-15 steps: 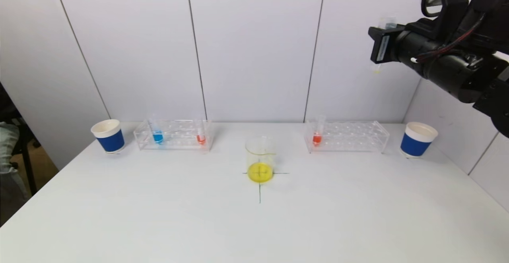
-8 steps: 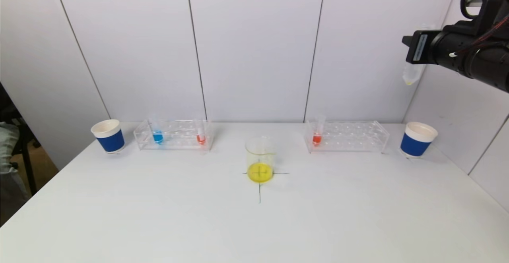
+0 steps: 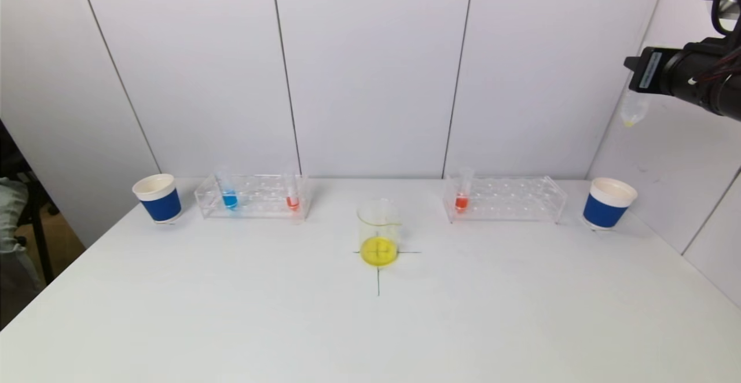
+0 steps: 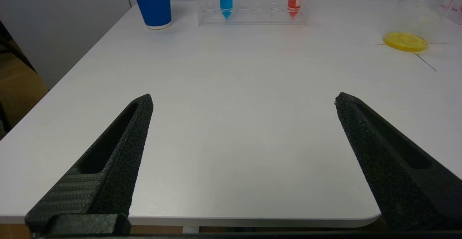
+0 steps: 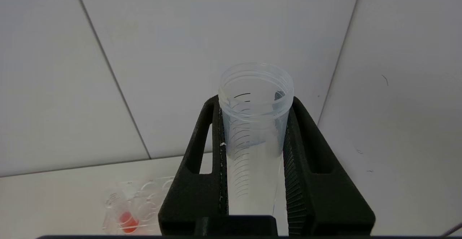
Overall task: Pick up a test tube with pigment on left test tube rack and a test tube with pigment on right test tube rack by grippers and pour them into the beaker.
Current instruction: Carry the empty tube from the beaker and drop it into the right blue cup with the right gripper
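Tabletop (image 3: 370,337) with beaker (image 3: 379,232) at centre, holding yellow liquid. Right gripper (image 5: 252,148), raised high above the blue cup (image 3: 608,203), jaws clamped on an upright, nearly drained test tube (image 5: 254,123), long axis vertical. Left gripper (image 4: 243,100), jaws wide apart and empty, faces the left rack (image 3: 252,196); its 2 coloured tubes stand ahead, well apart from it.

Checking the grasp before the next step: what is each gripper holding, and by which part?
Right gripper is shut on the emptied test tube, clamped just below its threaded mouth. Left gripper is open, holding nothing.
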`<action>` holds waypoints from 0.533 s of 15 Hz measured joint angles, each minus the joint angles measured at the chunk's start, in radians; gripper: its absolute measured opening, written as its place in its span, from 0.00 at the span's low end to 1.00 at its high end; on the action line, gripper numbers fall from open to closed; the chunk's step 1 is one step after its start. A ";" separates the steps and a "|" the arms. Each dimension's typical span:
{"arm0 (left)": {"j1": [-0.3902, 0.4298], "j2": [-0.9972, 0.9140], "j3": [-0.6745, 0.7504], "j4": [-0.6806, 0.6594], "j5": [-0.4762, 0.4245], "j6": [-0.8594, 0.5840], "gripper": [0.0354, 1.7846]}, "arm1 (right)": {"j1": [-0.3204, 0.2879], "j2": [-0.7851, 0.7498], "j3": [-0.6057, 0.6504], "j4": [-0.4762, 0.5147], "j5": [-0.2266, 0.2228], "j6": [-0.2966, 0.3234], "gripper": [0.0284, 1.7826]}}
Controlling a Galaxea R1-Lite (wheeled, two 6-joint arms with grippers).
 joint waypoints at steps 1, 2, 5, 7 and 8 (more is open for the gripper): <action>0.000 0.000 0.000 0.000 0.000 0.000 0.99 | -0.019 0.010 0.000 -0.002 0.001 0.000 0.27; 0.000 0.000 0.000 0.000 0.000 0.000 0.99 | -0.036 0.020 0.000 -0.003 0.003 -0.002 0.27; 0.000 0.000 0.000 0.000 0.000 0.000 0.99 | -0.068 0.055 -0.004 -0.009 0.018 0.000 0.27; 0.000 0.000 0.000 0.000 0.000 0.000 0.99 | -0.085 0.091 -0.004 -0.045 0.018 0.001 0.27; 0.000 0.000 0.000 0.000 0.000 0.000 0.99 | -0.094 0.112 -0.005 -0.073 0.018 0.000 0.27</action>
